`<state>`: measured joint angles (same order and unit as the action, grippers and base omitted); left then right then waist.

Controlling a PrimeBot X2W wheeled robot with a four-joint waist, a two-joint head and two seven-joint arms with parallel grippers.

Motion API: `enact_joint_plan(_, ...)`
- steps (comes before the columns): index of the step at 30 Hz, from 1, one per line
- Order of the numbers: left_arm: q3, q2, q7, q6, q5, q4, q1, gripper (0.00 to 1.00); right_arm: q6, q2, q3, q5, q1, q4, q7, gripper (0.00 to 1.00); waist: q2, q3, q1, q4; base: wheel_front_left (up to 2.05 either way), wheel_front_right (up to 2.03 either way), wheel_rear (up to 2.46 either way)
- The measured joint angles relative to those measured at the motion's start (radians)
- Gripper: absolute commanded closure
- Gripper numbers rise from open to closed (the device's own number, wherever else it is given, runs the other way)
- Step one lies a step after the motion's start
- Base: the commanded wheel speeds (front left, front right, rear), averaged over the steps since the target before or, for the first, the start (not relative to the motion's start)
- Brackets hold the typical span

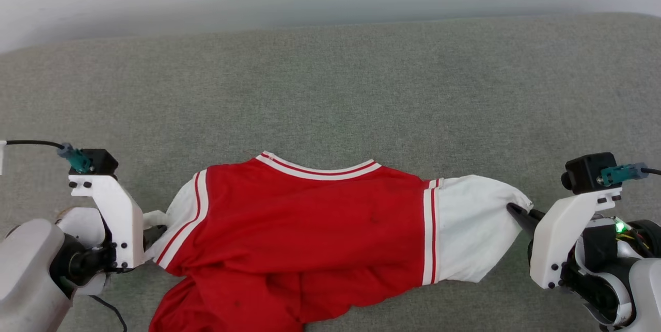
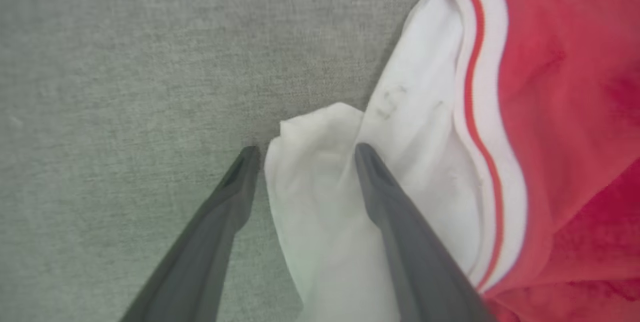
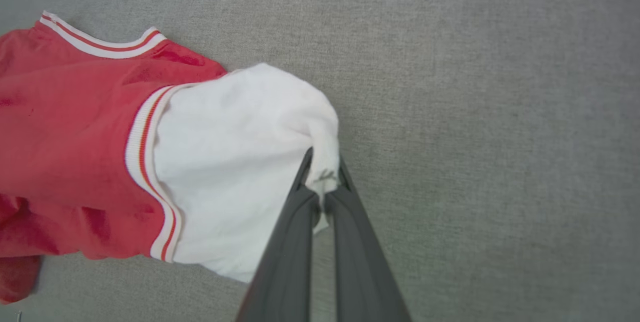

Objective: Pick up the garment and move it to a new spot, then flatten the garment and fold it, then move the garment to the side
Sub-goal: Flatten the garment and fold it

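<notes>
Some of the garment [image 1: 310, 218] is cut off at the bottom.

Head cam: high, angled forward-down over the grey fabric surface [image 1: 330, 79], T-shirt [image 1: 310, 218] low center. Left wrist cam sits close, sighting along the left gripper [image 2: 306, 149] at the shirt's left sleeve [image 2: 415, 111]; right wrist cam, slightly farther back, sights along the right gripper [image 3: 325, 162] at the right sleeve [image 3: 235, 162]. Head view covers both sleeves.
</notes>
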<state>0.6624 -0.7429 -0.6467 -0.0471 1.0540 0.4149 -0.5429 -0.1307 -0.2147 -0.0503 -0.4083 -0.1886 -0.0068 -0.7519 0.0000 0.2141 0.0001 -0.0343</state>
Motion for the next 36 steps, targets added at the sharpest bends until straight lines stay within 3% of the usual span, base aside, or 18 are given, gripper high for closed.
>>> enact_joint_plan(3, 0.019, 0.001, -0.058, 0.004, 0.005, 0.031, -0.021, 0.00, 0.000, 0.000, -0.003, -0.004, -0.011, 0.006, 0.008, 1.00, 0.0000, 0.018, 0.0000, -0.013, 0.00, 0.00, 0.00)
enact_joint_plan(4, 0.025, 0.002, -0.068, 0.006, 0.004, 0.040, -0.026, 0.24, 0.000, -0.001, -0.004, -0.006, -0.014, 0.007, 0.013, 1.00, 0.0000, 0.023, -0.0001, -0.017, 0.00, 0.00, 0.00)
enact_joint_plan(5, 0.029, 0.006, -0.081, 0.010, 0.006, 0.048, -0.033, 0.56, 0.000, -0.002, -0.003, -0.006, -0.016, 0.009, 0.014, 1.00, 0.0000, 0.026, -0.0001, -0.020, 0.00, 0.00, 0.00)
enact_joint_plan(6, 0.029, 0.011, -0.087, 0.015, 0.010, 0.056, -0.037, 0.81, 0.000, -0.002, -0.004, -0.006, -0.017, 0.011, 0.018, 1.00, 0.0000, 0.029, -0.0001, -0.023, 0.00, 0.00, 0.00)
enact_joint_plan(7, 0.027, 0.016, -0.086, 0.020, 0.016, 0.068, -0.039, 1.00, 0.000, -0.002, -0.003, -0.006, -0.017, 0.012, 0.026, 1.00, 0.0000, 0.031, -0.0001, -0.025, 0.00, 0.00, 0.00)
enact_joint_plan(16, 0.032, 0.069, 0.040, 0.029, -0.036, 0.134, -0.067, 1.00, 0.000, -0.030, 0.014, 0.007, -0.040, 0.044, 0.078, 1.00, 0.0000, -0.012, 0.0000, -0.012, 0.00, 0.00, 0.00)
enact_joint_plan(23, 0.015, 0.095, 0.195, -0.007, -0.125, 0.163, -0.170, 1.00, 0.000, -0.065, 0.041, 0.012, -0.097, 0.128, 0.112, 1.00, 0.0000, -0.089, -0.0001, 0.016, 0.00, 0.00, 0.00)
enact_joint_plan(36, 0.035, 0.217, 0.415, -0.023, -0.270, 0.328, -0.434, 1.00, 0.000, -0.135, -0.018, 0.022, -0.413, 0.388, 0.214, 1.00, 0.0000, -0.204, -0.0001, 0.043, 0.00, 0.00, 0.00)
